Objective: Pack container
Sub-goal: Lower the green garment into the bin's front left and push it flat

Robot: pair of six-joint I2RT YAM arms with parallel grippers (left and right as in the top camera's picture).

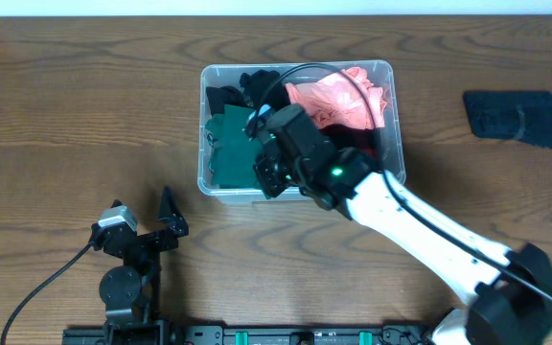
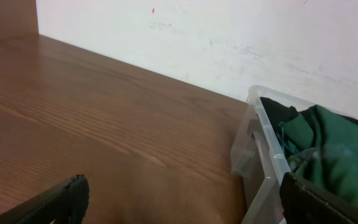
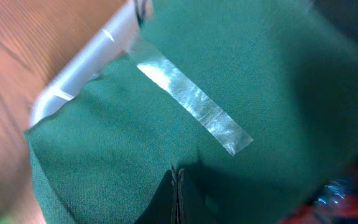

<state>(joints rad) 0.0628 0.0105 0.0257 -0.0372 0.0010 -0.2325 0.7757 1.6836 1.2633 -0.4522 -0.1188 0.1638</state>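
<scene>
Green cloth [image 3: 104,143] directly beneath the right hand [image 3: 176,190], fingers pressed together, inside the container [image 1: 202,115]. Sits mid-tabletop [image 1: 65,115], pink cloth [image 1: 338,101] at its far side. Left hand [image 1: 142,216] spread wide, near-left, apart from container.

Right arm [image 1: 420,228] white, black joints, green light [image 1: 336,173]; left arm [image 1: 127,283] black.

Perhaps lab: wooden table [image 1: 65,96], white wall [image 2: 229,37]
</scene>
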